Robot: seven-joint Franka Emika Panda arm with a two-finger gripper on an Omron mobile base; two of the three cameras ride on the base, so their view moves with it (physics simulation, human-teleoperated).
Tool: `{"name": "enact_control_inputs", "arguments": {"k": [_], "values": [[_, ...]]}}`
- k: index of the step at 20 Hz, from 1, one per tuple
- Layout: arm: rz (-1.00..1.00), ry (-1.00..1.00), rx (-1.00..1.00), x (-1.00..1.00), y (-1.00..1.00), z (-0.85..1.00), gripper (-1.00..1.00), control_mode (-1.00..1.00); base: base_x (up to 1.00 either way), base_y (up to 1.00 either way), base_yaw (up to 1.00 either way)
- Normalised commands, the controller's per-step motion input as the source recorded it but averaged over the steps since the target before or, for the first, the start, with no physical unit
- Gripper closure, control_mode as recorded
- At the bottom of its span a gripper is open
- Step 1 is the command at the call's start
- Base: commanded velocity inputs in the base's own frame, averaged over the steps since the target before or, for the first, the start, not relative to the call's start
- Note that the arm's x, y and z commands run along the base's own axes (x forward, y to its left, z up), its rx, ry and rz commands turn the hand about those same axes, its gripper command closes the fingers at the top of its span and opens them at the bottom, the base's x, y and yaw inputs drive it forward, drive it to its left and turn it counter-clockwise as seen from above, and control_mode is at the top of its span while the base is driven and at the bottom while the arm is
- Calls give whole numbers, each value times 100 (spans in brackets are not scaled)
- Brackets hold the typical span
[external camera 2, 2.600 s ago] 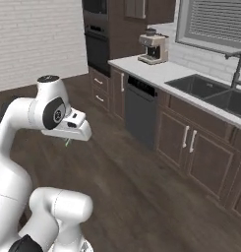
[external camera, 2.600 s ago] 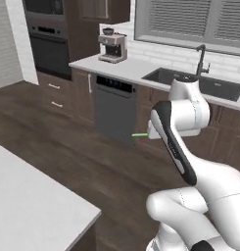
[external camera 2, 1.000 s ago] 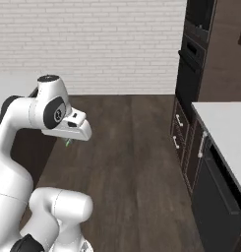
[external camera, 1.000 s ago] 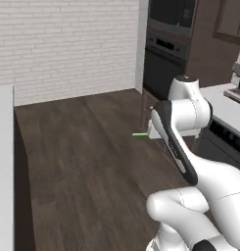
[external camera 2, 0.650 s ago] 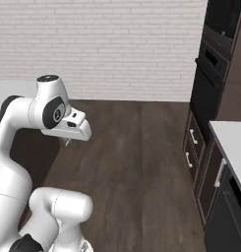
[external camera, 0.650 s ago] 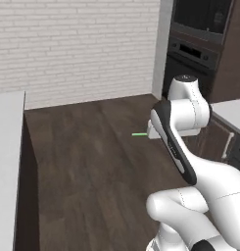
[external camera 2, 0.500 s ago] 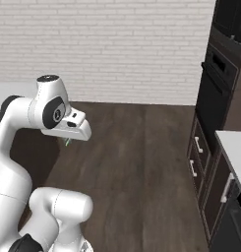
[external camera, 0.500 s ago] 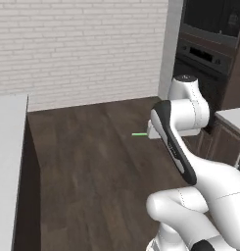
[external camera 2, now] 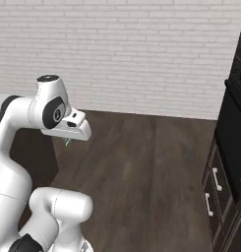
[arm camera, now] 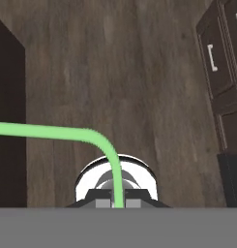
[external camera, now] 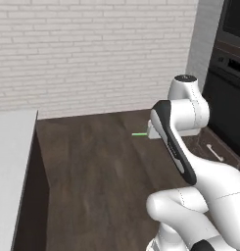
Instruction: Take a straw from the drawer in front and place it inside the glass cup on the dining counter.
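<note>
The base keeps swinging round: the sink wall and oven have slid off to the right, and brick wall, floor and the table edge now lie ahead. The fingers stay clenched on the straw, which juts sideways from the hand. The cup is still to be reached.

Ahead of me a white brick wall runs above the dark wooden floor. Along my right edge I see a black wall oven over dark-brown cabinet drawers with silver handles.
</note>
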Motion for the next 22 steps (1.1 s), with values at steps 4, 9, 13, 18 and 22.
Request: {"name": "enact_control_inputs", "arguments": {"k": [4, 9, 13, 18, 22], "values": [[0, 0, 0, 0, 0, 0, 100, 100, 100, -22, 21], [0, 0, 0, 0, 0, 0, 100, 100, 100, -22, 23], [0, 0, 0, 0, 0, 0, 100, 100, 100, -24, 28], [0, 0, 0, 0, 0, 0, 100, 100, 100, -31, 33], [0, 0, 0, 0, 0, 0, 100, 100, 100, -39, 40]]}}
